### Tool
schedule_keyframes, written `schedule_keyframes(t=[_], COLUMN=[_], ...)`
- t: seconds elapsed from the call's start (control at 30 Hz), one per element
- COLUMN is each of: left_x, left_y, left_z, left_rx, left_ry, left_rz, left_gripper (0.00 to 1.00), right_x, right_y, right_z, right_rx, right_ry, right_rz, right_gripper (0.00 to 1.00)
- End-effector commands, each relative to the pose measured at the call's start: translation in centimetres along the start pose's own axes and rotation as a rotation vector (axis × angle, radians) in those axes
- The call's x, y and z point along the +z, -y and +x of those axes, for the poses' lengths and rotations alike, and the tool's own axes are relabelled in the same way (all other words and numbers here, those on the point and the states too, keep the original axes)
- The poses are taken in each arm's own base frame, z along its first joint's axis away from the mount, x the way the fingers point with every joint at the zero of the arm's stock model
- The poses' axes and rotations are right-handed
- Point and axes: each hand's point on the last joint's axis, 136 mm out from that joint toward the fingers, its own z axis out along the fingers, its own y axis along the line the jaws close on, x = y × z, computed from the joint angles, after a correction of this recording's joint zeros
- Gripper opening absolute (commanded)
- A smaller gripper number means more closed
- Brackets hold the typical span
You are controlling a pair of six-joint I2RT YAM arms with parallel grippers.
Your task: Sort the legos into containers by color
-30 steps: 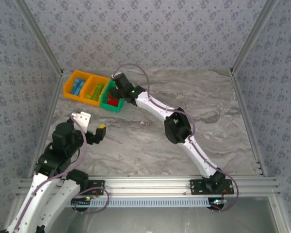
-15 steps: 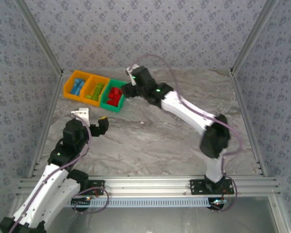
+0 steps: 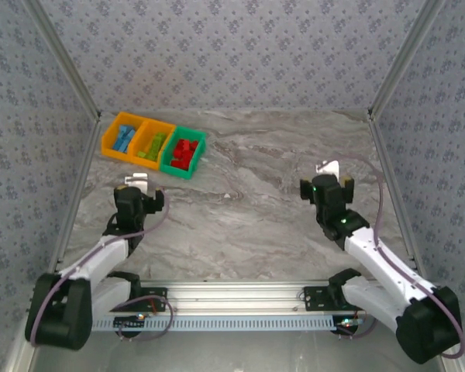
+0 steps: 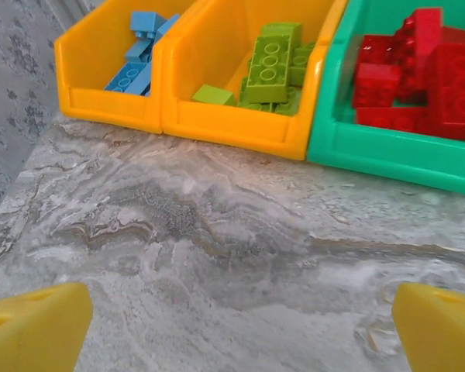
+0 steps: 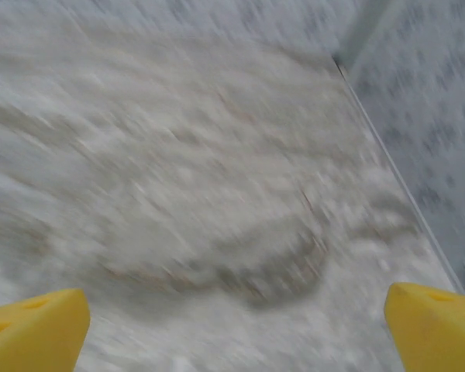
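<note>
Three joined containers stand at the table's far left. The left orange bin (image 3: 122, 136) holds blue legos (image 4: 143, 54). Lime green legos (image 4: 271, 62) lie in the middle orange bin (image 3: 153, 143). Red legos (image 4: 418, 70) fill the green bin (image 3: 184, 153). My left gripper (image 3: 142, 195) hovers over the table a little in front of the bins, pointing at them. It is open (image 4: 236, 333) with bare table between its yellow fingertips (image 4: 31, 329). My right gripper (image 3: 327, 184) is far off on the right side, open (image 5: 232, 329) and empty over bare marble.
The marble table (image 3: 248, 201) is boxed in by patterned walls with metal posts. In the right wrist view, which is motion-blurred, the right wall (image 5: 434, 93) is close. A metal rail (image 3: 240, 294) runs along the near edge by the arm bases.
The right arm swung away from the green bin, back to the table's right side, and its jaws opened wider. The left arm folded down and drew nearer its base.
</note>
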Motion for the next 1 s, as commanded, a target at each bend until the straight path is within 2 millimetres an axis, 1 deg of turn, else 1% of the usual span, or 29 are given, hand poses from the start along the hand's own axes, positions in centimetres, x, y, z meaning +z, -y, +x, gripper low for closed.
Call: schedule_keyframes(t=[0.0, 0.03, 0.07, 0.1, 0.13, 0.17, 0.23, 0.27, 0.3, 0.33, 0.37, 0.4, 0.43, 0.47, 0.5, 0.53, 0.57, 0.67, 0.97], left_x=[1.5, 2.2, 2.9, 3.5, 3.9, 4.5, 5.9, 6.4, 6.5, 6.6, 6.7, 6.7, 6.9, 7.2, 7.2, 7.3, 7.2, 7.3, 7.3], left_y=[-0.4, -0.7, -1.0, -1.4, -1.6, -2.1, -2.3, -2.0, -1.5, -1.2, -1.1, -1.3, -1.8, -1.8, -1.4, -1.3, -1.2, -1.2, -1.2], left_z=[-3.2, -2.9, -2.5, -2.6, -2.7, -2.4, -0.8, -1.0, -0.8, -0.6, -1.0, -0.8, -0.6, -0.8, -0.6, -0.8, -0.8, -0.8, -0.8], left_rx=[-0.054, -0.07, -0.091, -0.112, -0.133, -0.165, -0.192, -0.19, -0.176, -0.161, -0.162, -0.167, -0.176, -0.171, -0.154, -0.143, -0.139, -0.14, -0.139], left_ry=[0.15, 0.147, 0.14, 0.145, 0.149, 0.146, 0.121, 0.149, 0.112, 0.072, 0.111, 0.097, 0.069, 0.072, 0.053, 0.052, 0.056, 0.053, 0.055], left_rz=[0.051, 0.063, 0.078, 0.077, 0.089, 0.092, 0.091, 0.107, 0.135, 0.148, 0.15, 0.141, 0.11, 0.098, 0.1, 0.093, 0.094, 0.094, 0.095], left_gripper=[0.99, 0.99, 0.99, 0.99, 0.99, 0.99, 0.99, 0.99, 0.99, 0.99, 0.99, 0.99, 0.99, 0.99, 0.99, 0.99, 0.99, 0.99, 0.99], right_x=[2.7, 4.0, 5.2, 5.9, 6.6, 7.1, 8.0, 9.2, 10.5, 11.2, 11.1, 11.4, 11.1, 11.2, 11.2, 11.1, 11.2, 11.2, 11.3], right_y=[2.8, 3.2, 3.3, 3.5, 3.1, 2.7, 2.6, 1.8, 1.3, 1.8, 1.7, 1.3, 1.2, 2.0, 1.9, 1.8, 1.6, 0.8, 0.5], right_z=[1.3, 2.7, 3.5, 2.7, 2.7, 1.9, 0.7, 1.8, 2.7, 1.6, 2.1, 3.1, 2.2, 2.3, 2.5, 2.2, 2.3, 2.1, 2.2], right_rx=[0.101, 0.135, 0.165, 0.163, 0.161, 0.134, 0.135, 0.157, 0.157, 0.178, 0.174, 0.166, 0.171, 0.184, 0.175, 0.172, 0.165, 0.15, 0.149], right_ry=[0.071, 0.038, 0.033, 0.05, 0.028, 0.082, 0.154, 0.132, 0.131, 0.195, 0.104, 0.072, 0.148, 0.114, 0.102, 0.126, 0.114, 0.109, 0.102], right_rz=[0.087, 0.07, 0.052, 0.053, 0.032, 0.026, 0.027, -0.034, -0.087, -0.062, -0.077, -0.113, -0.109, -0.064, -0.065, -0.061, -0.067, -0.131, -0.159], right_gripper=[1.0, 1.0, 1.0, 1.0, 1.0, 1.0, 1.0, 1.0, 1.0, 1.0, 1.0, 1.0, 1.0, 1.0, 1.0, 1.0, 1.0, 1.0, 1.0])
